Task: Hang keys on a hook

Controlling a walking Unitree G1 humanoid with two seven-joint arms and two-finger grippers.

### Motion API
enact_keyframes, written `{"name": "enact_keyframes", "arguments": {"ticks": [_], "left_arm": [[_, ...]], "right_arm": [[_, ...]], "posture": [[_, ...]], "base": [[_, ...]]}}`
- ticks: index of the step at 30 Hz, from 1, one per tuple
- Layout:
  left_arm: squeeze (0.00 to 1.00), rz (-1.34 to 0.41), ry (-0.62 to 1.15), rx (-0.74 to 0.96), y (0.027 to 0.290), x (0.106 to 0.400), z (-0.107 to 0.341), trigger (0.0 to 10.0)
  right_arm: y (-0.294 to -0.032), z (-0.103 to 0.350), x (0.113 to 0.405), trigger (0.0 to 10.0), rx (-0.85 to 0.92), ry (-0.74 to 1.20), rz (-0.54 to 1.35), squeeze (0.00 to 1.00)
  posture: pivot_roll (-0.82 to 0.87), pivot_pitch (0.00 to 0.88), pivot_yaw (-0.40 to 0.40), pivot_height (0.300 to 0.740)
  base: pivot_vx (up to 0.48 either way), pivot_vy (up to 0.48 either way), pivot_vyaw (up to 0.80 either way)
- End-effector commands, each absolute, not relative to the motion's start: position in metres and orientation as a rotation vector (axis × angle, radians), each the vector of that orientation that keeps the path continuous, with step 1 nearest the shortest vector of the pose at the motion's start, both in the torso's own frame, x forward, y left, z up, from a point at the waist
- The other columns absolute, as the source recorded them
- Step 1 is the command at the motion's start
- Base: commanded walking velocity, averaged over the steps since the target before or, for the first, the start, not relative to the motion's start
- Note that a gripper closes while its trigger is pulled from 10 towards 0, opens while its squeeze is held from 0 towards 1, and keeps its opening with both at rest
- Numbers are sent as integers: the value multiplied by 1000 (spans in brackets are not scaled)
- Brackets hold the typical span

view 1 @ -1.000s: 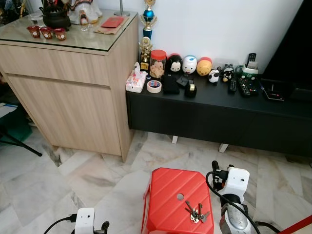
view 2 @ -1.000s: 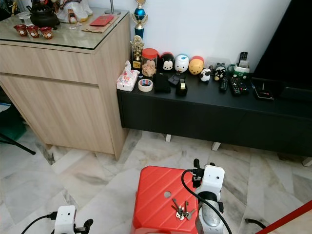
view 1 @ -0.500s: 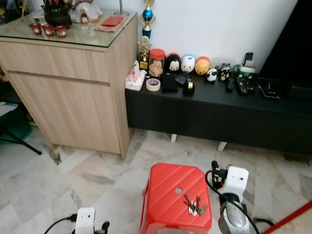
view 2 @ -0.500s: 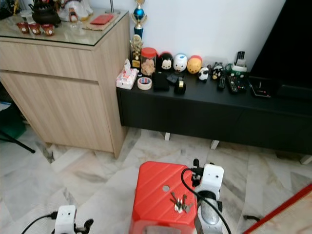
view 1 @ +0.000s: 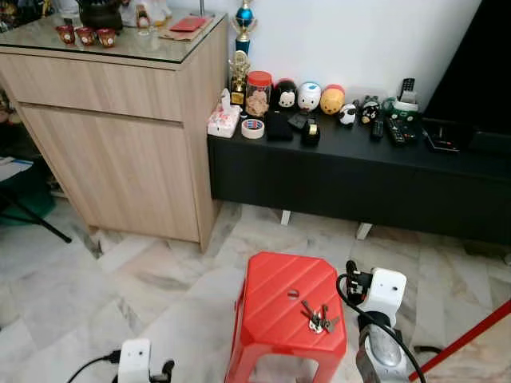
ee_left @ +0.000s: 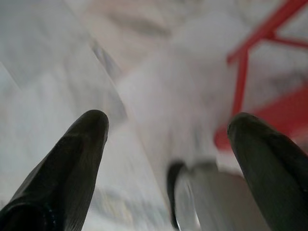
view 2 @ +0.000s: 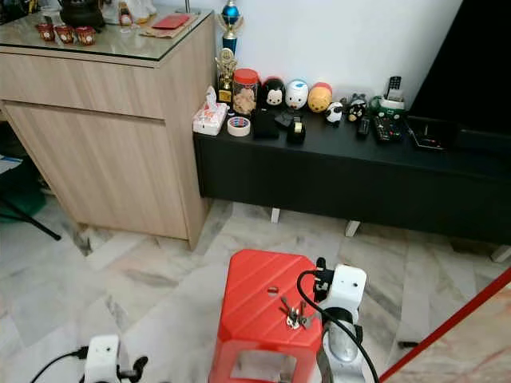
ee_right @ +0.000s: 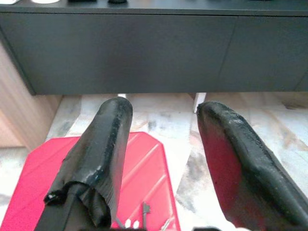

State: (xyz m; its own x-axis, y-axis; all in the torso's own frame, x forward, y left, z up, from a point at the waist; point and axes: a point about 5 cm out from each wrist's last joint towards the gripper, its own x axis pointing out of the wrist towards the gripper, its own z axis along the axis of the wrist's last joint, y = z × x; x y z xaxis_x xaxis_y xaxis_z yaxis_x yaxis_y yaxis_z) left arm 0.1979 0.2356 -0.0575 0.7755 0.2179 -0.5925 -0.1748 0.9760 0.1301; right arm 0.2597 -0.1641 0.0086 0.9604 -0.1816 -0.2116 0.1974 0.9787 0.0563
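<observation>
Your keys (view 1: 317, 316) lie loose on top of the red stool (view 1: 275, 303), toward its right side and just right of the small round hole in the seat, untouched by either gripper. The right gripper (ee_right: 163, 154) sits just to the right of the stool, with its white wrist housing (view 1: 386, 289) level with the seat edge; in the right wrist view you see its two black fingers (ee_right: 103, 154) spread wide with nothing between them. From that view the keys show at the near base of the fingers, below and behind the tips, while the tips themselves point past the far corner of the stool toward the marble floor (view 1: 144, 279) and the black low cabinet (view 1: 359, 183). Your left gripper (ee_left: 166, 139) hangs low at the near left, well apart from the stool; its fingers are also wide apart and empty, over blurred floor, with a red stool leg on one side of that view. Far beyond the stool, the black cabinet carries a row of small figures, a tape roll (view 1: 252, 128) and remotes, and a wooden sideboard (view 1: 112, 120) stands to its left.
</observation>
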Motion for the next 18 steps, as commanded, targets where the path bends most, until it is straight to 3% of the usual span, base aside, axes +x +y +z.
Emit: {"name": "enact_keyframes", "arguments": {"ticks": [1, 8, 18], "left_arm": [[0, 235, 551, 70, 239, 215, -44, 10000], [0, 196, 288, 58, 238, 250, -6, 10000], [0, 101, 100, 42, 221, 251, 13, 10000]], "right_arm": [[-165, 9, 262, 10000, 78, 211, -189, 0], [-164, 10, 263, 10000, 84, 204, -175, 0], [-165, 8, 261, 10000, 83, 216, -173, 0]], "posture": [[67, 13, -90, 666], [68, 14, -91, 666], [65, 12, -91, 666]], "base": [[0, 0, 0], [0, 0, 0], [0, 0, 0]]}}
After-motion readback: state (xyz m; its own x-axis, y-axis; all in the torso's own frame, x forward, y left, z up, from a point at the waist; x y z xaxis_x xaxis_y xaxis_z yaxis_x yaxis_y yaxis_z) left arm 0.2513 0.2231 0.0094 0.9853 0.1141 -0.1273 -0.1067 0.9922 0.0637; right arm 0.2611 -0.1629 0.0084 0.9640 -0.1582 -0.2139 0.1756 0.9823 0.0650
